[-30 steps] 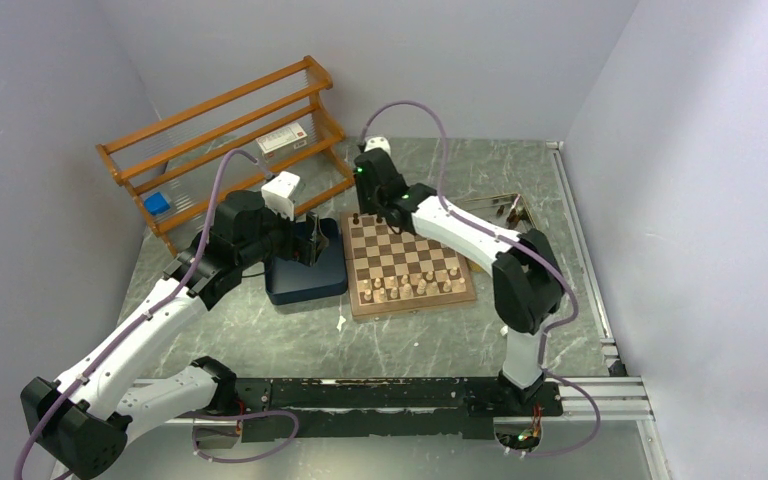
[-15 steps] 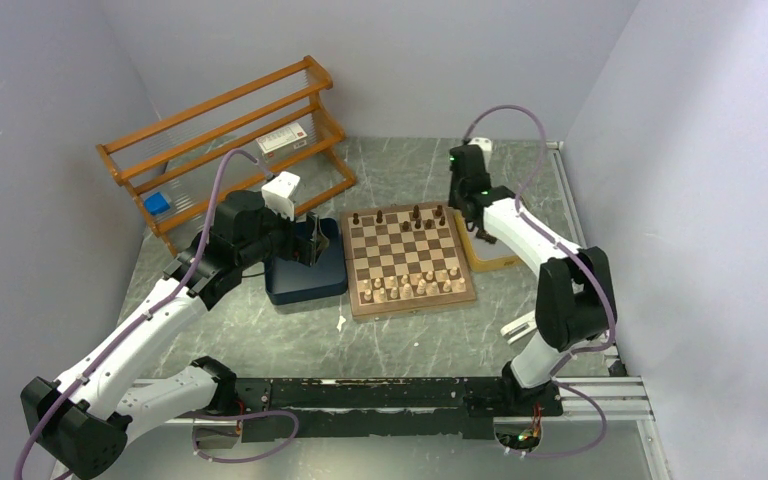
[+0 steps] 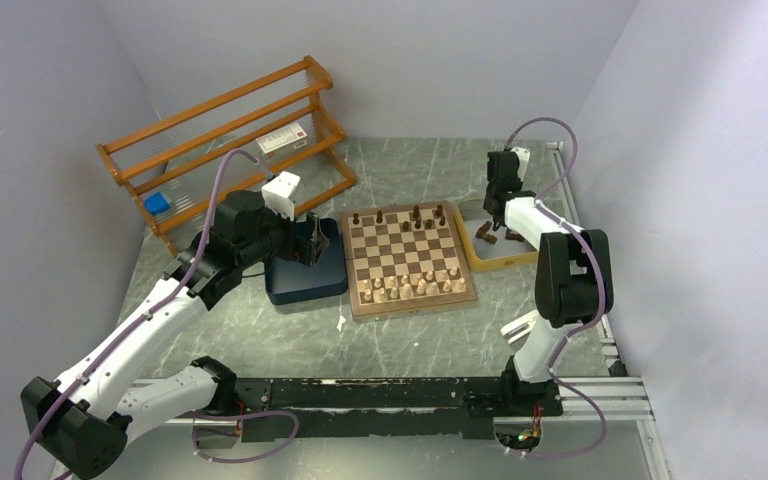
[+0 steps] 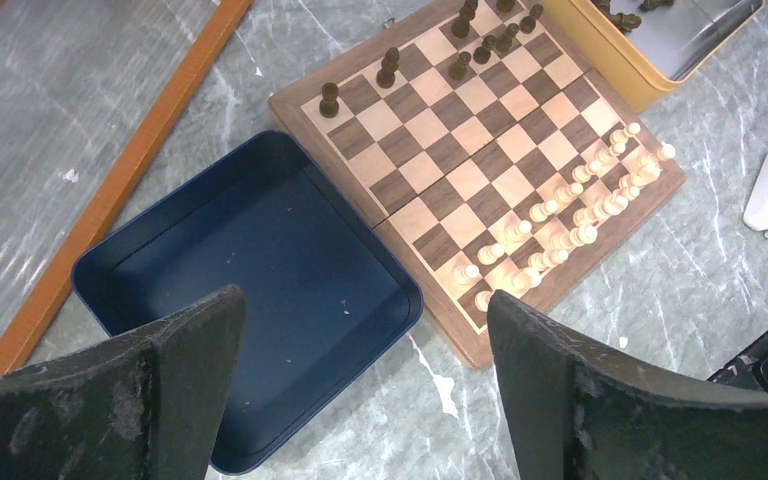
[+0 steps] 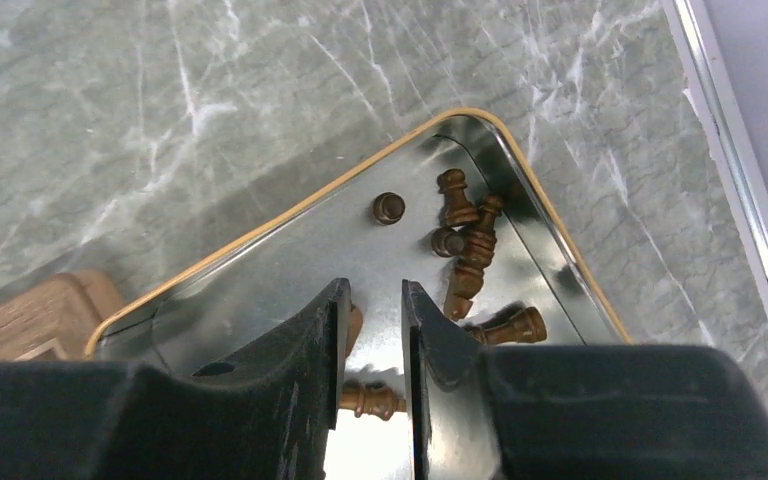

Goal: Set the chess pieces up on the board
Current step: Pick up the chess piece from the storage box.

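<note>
Some dark pieces (image 4: 329, 98) stood on the far rows of the board (image 4: 460, 170) and others lay in the tin (image 5: 280, 265), where the right pincer (image 5: 373, 295) hung narrowly parted, gripping nothing, its fingers (image 5: 310, 330) hiding parts of two pieces, while the left pincer (image 4: 365, 310) gaped wide and empty over the blue tray (image 4: 260, 250).

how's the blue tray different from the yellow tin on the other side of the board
The blue tray sits left of the board, the yellow tin right of it. The blue tray shows no pieces; the yellow tin holds several dark chess pieces. The tray is dark blue inside, the tin shiny metal. Both are shallow with rounded corners.
</note>
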`<state>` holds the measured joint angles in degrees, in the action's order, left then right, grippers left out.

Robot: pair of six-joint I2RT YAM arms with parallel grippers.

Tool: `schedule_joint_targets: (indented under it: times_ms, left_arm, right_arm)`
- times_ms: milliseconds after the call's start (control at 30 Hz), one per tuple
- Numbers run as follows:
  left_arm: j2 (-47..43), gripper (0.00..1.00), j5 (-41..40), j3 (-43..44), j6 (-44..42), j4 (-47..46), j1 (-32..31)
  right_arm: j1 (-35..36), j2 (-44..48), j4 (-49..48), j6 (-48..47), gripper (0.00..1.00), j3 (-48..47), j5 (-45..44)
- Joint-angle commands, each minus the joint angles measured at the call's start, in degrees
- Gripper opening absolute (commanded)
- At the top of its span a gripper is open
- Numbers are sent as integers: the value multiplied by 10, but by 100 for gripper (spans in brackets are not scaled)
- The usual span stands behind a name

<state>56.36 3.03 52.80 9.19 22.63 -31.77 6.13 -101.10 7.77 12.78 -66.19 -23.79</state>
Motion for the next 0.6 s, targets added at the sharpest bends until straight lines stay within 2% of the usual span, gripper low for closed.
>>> schedule_joint_targets:
  times_ms: [0,133,567]
  left_arm:
    - [-6,94,9,-6,-6,-8,1]
    - [-4,94,11,-5,-6,-8,1]
    - [-3,94,10,-5,-7,-8,1]
  right_arm:
    - [-20,-18,-26,-17,27,-9,-11]
    - [-31,-18,-61,-39,26,6,13]
    - [-45,-30,-163,-104,31,45,82]
